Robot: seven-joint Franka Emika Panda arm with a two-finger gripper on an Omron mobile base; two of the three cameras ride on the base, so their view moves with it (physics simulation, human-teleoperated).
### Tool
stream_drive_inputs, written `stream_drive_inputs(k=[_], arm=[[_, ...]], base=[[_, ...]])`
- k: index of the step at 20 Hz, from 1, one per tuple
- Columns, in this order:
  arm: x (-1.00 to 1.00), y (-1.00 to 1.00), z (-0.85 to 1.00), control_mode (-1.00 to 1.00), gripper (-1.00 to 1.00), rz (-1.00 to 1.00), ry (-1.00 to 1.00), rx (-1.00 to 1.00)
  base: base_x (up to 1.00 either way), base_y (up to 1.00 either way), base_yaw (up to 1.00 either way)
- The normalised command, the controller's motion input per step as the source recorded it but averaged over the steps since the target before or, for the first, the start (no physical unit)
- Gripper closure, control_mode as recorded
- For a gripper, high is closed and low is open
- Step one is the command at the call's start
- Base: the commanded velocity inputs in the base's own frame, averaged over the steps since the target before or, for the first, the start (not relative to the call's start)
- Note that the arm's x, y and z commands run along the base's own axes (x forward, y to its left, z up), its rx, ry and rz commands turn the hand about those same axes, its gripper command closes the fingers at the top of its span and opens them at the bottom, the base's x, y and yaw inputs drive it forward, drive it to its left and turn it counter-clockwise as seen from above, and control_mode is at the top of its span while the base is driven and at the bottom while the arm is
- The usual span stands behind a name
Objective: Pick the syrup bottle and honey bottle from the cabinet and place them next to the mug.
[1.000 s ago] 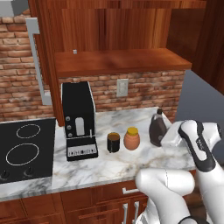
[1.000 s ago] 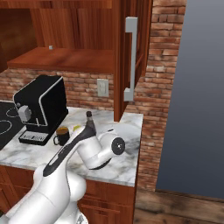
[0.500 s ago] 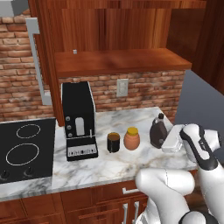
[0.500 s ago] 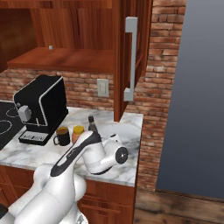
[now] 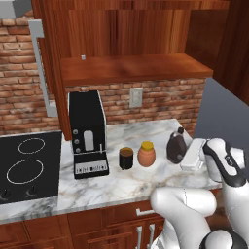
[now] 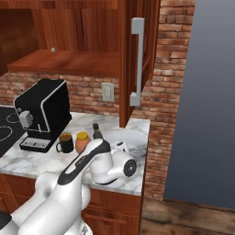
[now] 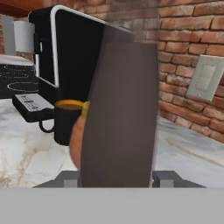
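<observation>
A red brick wall (image 5: 165, 99) backs the white marbled surface (image 5: 121, 182), with a pale outlet plate (image 5: 135, 97) set in it. A black cooktop (image 5: 26, 168) fills the surface's left end. Reddish wooden drawers (image 5: 73, 228) run below; a wood-plank floor (image 6: 183, 218) and a flat grey wall (image 6: 206, 92) lie to the right.

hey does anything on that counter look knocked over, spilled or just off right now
Nothing stands out. The mug, honey bottle and syrup bottle stand upright in a row on the marble counter beside the coffee machine. No spill shows. The gripper is closed on the syrup bottle.
</observation>
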Motion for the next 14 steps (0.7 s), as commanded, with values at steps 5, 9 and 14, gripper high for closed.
stream_drive_inputs(k=[5,9,14], arm=[[0.06,0.20,0.00,-1.00,1.00,0.00,0.00,0.00],[0.11,0.21,0.00,-1.00,1.00,0.00,0.00,0.00],[0.19,0.14,0.00,-1.00,1.00,0.00,0.00,0.00]], base=[[0.00,0.00,0.00],[0.00,0.00,0.00],[0.00,0.00,0.00]])
